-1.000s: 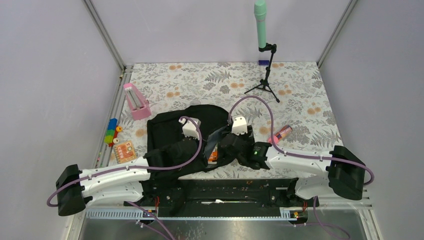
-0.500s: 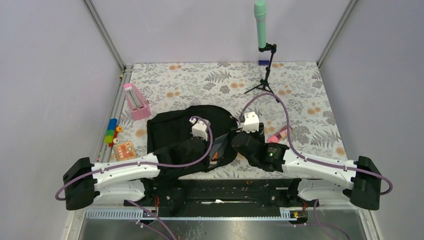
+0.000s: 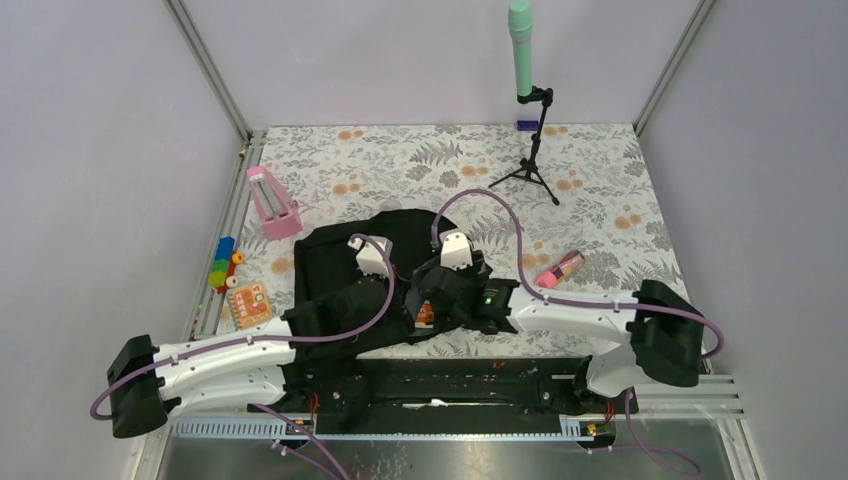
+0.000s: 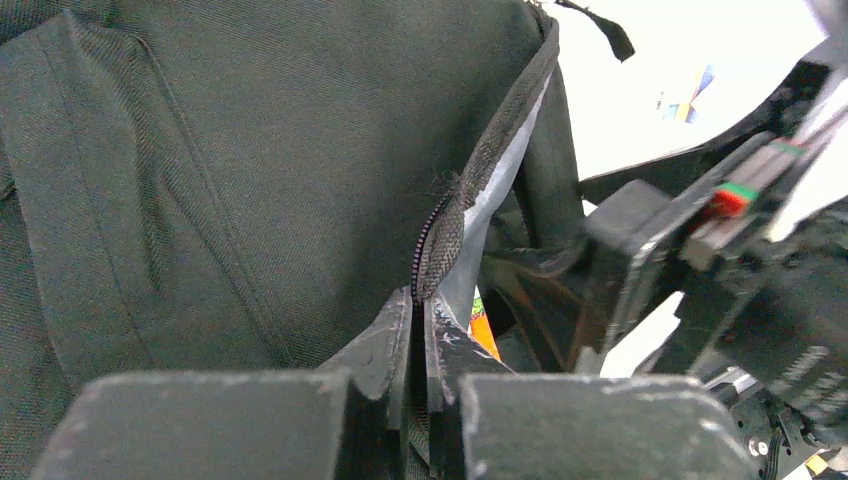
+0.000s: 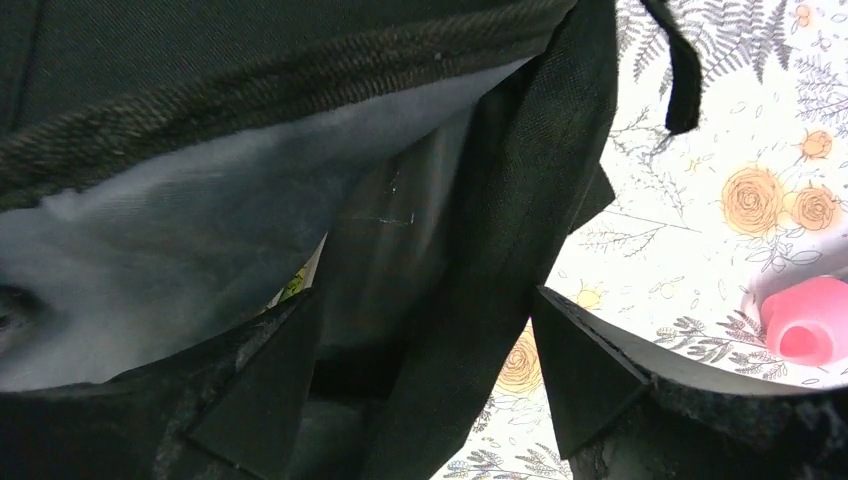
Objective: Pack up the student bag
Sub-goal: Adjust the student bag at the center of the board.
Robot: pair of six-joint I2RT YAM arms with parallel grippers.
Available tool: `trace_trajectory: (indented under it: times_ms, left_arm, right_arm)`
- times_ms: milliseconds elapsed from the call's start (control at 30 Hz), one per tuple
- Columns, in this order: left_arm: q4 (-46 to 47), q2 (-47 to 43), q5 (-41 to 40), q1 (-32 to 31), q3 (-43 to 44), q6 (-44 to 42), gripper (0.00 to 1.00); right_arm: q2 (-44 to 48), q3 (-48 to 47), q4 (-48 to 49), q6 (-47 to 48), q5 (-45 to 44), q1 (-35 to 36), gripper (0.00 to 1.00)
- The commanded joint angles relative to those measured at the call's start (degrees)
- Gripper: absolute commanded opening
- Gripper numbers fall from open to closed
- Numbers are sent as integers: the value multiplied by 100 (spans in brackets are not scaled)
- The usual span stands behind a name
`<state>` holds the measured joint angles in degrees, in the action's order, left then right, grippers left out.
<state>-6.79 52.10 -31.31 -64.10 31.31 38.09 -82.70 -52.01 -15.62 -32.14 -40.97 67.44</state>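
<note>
From above, we saw the bag [image 3: 335, 262] lying mid-table [image 3: 620, 180], toward the near edge. At the left wrist, the left gripper [image 4: 420, 312] was pinched shut on the bag's zip edge [image 4: 470, 190], lifting it (an orange item [image 4: 484, 338] showed inside). At the right wrist, the right gripper [image 5: 430, 370] gaped wide, astride the bag's side fabric and gripping nothing. We judged the step to be holding the mouth open. The next move called for more work on the bag's opening.

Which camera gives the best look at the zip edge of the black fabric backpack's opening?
The left wrist view: the black backpack's zip edge runs up from the shut left gripper pinching it. The right wrist view shows only its woven band over grey lining; from above, the arms mostly hide it.
</note>
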Motion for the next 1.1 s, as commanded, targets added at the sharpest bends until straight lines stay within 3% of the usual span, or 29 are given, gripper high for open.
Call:
trace_trajectory:
  times_ms: [0, 167, 533, 800, 967, 1033, 1067]
  left_arm:
    - [34, -252, -156, 30, -113, 103, 0]
    - [108, -301, -106, 37, -129, 13, 0]
    - [486, 121, 440, 37, 32, -476, 0]
    - [1340, 849, 1897, 22, 71, -1238, 0]
    - [1327, 1622, 2587, -79, 440, -1450, 0]
    - [1312, 1774, 2633, -113, 520, -1438, 7]
    - [1317, 1780, 2645, -120, 543, -1428, 17]
  right_arm:
    - [-354, -305, -392, -270, -233, 88, 83]
    - [-420, -420, -1193, -369, -850, 112, 84]
    - [503, -250, -2126, -552, -1458, 120, 76]
    - [829, 142, -2087, -908, -1459, 59, 76]
    - [1189, 396, -1847, -960, -1257, -51, 76]
    - [1478, 483, -1645, -828, -989, -148, 78]
    - [1656, 533, -1509, -739, -776, -231, 79]
